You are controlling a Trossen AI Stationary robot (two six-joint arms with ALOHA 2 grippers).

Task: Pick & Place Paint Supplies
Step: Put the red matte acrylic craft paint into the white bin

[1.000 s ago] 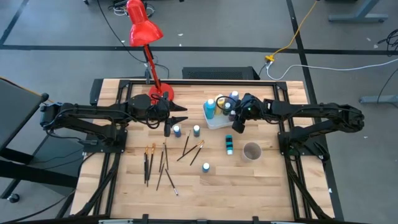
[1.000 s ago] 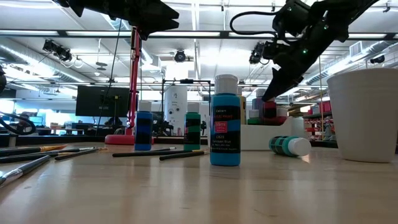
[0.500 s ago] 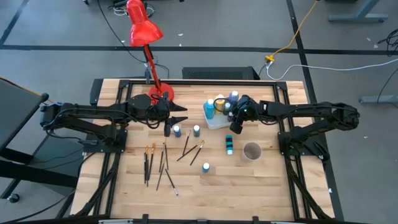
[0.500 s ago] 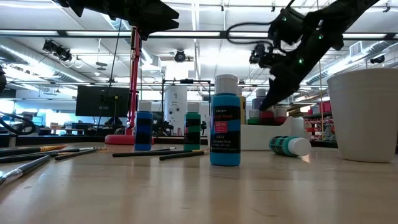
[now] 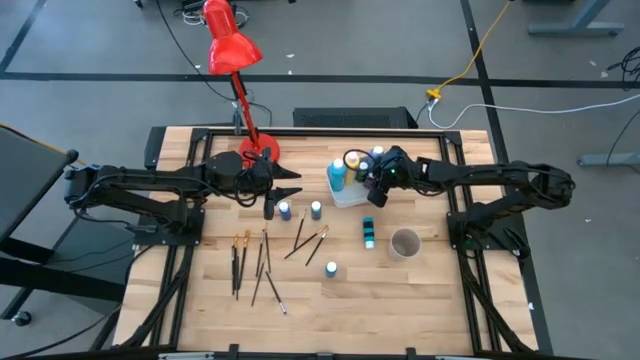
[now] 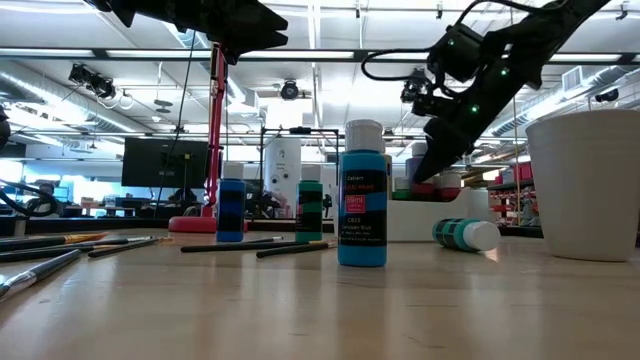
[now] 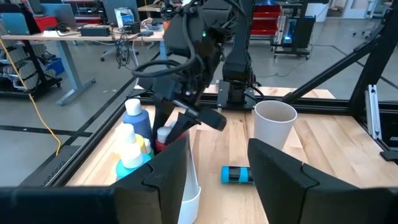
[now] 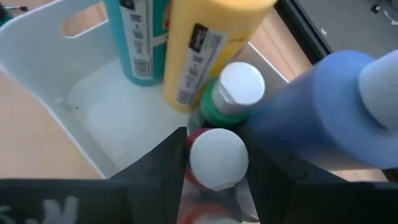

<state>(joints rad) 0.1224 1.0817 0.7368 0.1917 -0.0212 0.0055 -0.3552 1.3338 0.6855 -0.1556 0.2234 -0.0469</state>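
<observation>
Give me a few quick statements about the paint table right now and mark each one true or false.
1. A teal paint bottle with a white cap lies on its side on the wooden table. True.
2. The white paper cup sits inside the white plastic bin. False: it stands on the table, apart from the bin.
3. The right gripper is over the bin, a red bottle with a white cap between its fingers. True.
4. The thin brushes stand in the cup. False: they lie flat on the table.
5. The left gripper holds a blue bottle. False: it is open and empty.
</observation>
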